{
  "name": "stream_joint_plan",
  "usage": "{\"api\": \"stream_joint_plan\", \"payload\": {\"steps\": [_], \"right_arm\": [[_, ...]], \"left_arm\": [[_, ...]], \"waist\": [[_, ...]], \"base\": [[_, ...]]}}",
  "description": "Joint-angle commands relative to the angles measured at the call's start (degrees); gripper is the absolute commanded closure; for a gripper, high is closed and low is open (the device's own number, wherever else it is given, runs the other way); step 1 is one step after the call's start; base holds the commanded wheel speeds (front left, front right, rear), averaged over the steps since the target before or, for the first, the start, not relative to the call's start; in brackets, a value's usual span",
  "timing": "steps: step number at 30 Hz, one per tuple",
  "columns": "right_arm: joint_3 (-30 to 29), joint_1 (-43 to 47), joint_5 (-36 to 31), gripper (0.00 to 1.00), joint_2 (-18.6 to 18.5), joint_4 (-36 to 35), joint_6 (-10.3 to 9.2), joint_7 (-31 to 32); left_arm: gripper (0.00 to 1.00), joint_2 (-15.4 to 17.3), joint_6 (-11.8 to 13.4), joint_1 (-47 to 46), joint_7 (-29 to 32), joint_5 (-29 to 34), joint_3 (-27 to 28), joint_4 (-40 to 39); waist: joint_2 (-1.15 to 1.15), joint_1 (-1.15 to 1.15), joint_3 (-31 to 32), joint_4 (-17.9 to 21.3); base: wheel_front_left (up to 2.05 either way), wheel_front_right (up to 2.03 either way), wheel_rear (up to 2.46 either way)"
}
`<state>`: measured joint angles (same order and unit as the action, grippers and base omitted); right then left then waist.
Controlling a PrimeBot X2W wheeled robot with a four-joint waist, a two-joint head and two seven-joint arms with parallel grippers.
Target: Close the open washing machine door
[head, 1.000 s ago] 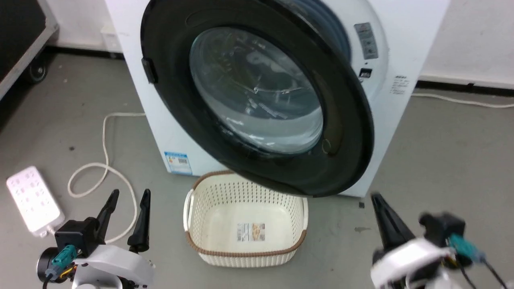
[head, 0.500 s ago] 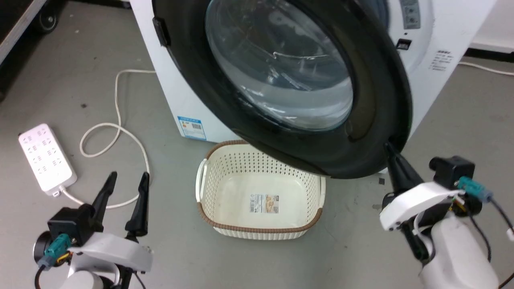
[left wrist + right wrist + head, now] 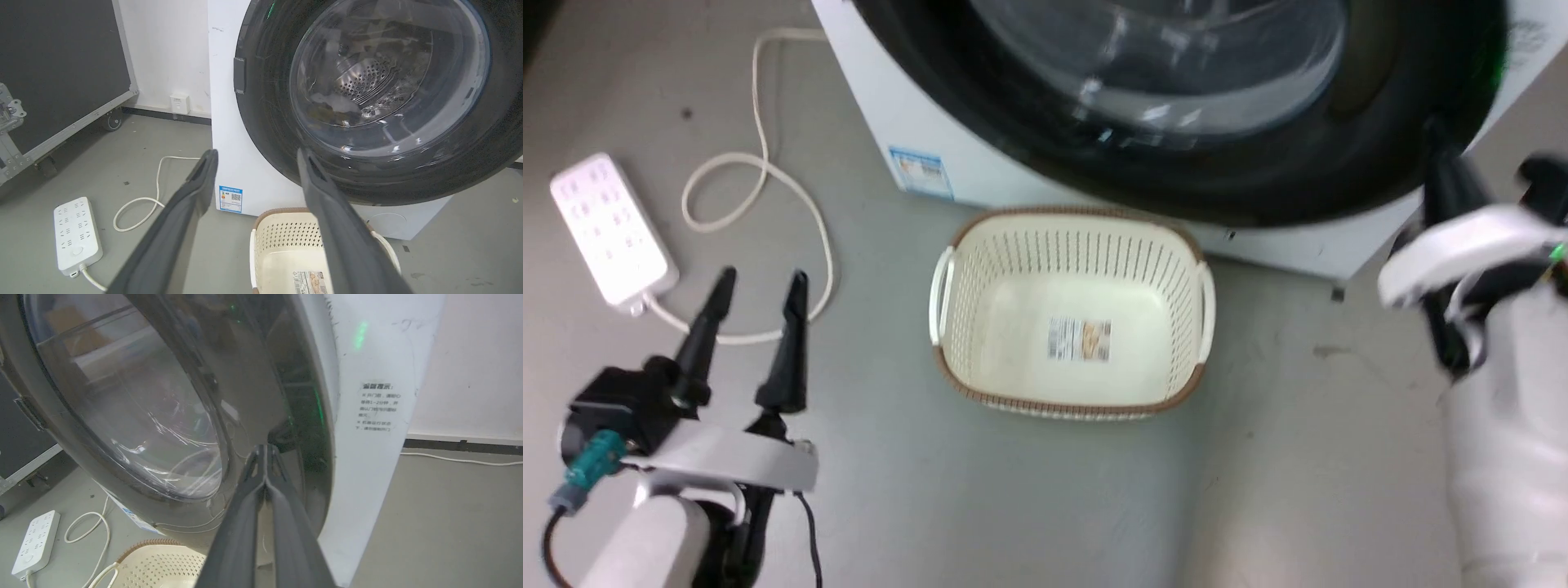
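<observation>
The washing machine door (image 3: 1192, 184), with its wide black rim and bulging glass, spans the top of the head view, in front of the white washing machine (image 3: 890, 98). My right gripper (image 3: 1441, 163) is shut with nothing in it. In the right wrist view its tips (image 3: 265, 449) rest on the door's rim (image 3: 253, 396) near its free edge, which stands close to the washer's white front (image 3: 367, 416). I cannot tell whether the door is latched. My left gripper (image 3: 760, 278) hangs open and empty over the floor, away from the door (image 3: 367, 102).
A cream perforated basket (image 3: 1078, 214) stands on the floor right below the door. A white power strip (image 3: 609, 224) and its looped cable (image 3: 768, 171) lie at the left. A black wheeled case (image 3: 61, 73) stands at the far left.
My right gripper has moved against the door's right rim and pushed it in. The door has swung toward the washer. The head camera has moved closer and tilted down.
</observation>
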<state>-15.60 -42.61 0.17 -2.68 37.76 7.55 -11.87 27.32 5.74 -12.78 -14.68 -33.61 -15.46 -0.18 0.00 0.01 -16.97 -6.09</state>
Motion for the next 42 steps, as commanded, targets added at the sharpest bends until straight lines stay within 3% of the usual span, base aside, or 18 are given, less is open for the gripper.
{"api": "stream_joint_plan", "payload": {"steps": [1, 11, 19, 26, 30, 42], "right_arm": [[-1.3, -2.6, -1.3, 1.00, -0.2, 0.5, -0.06, -0.1], [-10.1, -14.6, -9.8, 1.00, -0.2, 3.0, -0.06, 0.2], [-8.0, -14.3, -7.8, 1.00, -0.2, 4.5, -0.06, -2.5], [-3.6, -4.5, -1.1, 1.00, -0.2, -4.5, -0.06, -3.1], [-0.7, 8.8, 2.5, 1.00, -0.2, -14.4, -0.06, -3.1], [5.3, 32.8, 5.0, 1.00, -0.2, -27.6, -0.06, -1.2]], "left_arm": [[0.00, -0.2, -0.4, -1.0, -0.3, 0.5, 0.7, -0.6], [0.00, -2.2, -3.0, -2.3, -0.3, 2.6, 4.3, -1.8], [0.00, -4.1, -4.0, -1.2, -0.3, 4.7, 6.0, -0.1], [0.00, -5.5, -3.8, 1.4, -0.3, 6.4, 6.6, 1.6], [0.00, -6.4, -3.2, 4.2, -0.3, 7.0, 6.0, 3.0], [0.00, -7.6, -1.5, 8.2, 2.1, 7.3, 3.4, 4.2]], "waist": [[0.00, -0.01, -3.5, -1.0], [0.00, -0.01, -7.8, -1.9], [0.00, -0.01, -3.0, 0.1], [0.00, -0.01, 4.8, 3.5], [0.00, -0.01, 10.6, 6.7], [0.00, -0.01, 16.6, 11.1]], "base": [[0.00, 0.00, 0.00], [0.00, 0.00, 0.00], [0.00, 0.00, 0.00], [0.00, 0.00, 0.00], [0.00, 0.00, 0.00], [0.00, 0.00, 0.00]]}}
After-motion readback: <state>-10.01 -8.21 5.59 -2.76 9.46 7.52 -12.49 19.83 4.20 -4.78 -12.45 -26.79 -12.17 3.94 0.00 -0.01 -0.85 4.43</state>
